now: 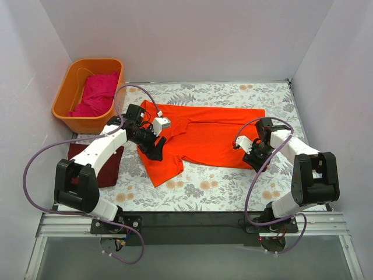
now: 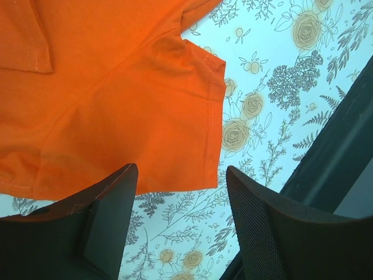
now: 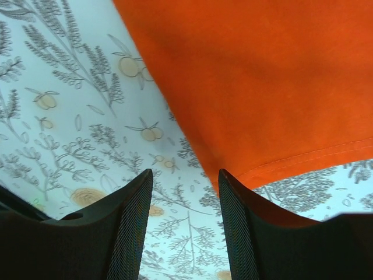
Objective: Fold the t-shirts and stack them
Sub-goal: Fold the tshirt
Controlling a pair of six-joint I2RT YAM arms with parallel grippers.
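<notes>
The bright orange-red t-shirt (image 1: 207, 137) lies spread on the floral tablecloth, one sleeve pointing toward the near left. My left gripper (image 1: 156, 150) hovers over that sleeve's edge. In the left wrist view it (image 2: 182, 175) stands open with tablecloth and the sleeve's edge between its fingers, the rest of the sleeve (image 2: 128, 122) just ahead. My right gripper (image 1: 254, 160) is at the shirt's near right corner. It (image 3: 185, 175) is open too, and the hem corner (image 3: 280, 116) lies against the tip of one finger. A dark maroon t-shirt (image 1: 112, 170) lies partly under the left arm. A magenta-pink t-shirt (image 1: 96, 93) is bunched in the tub.
The rigid orange tub (image 1: 87, 123) stands at the back left, off the cloth's corner. White walls close in the sides and back. The table's dark near edge (image 2: 332, 146) runs behind the left gripper.
</notes>
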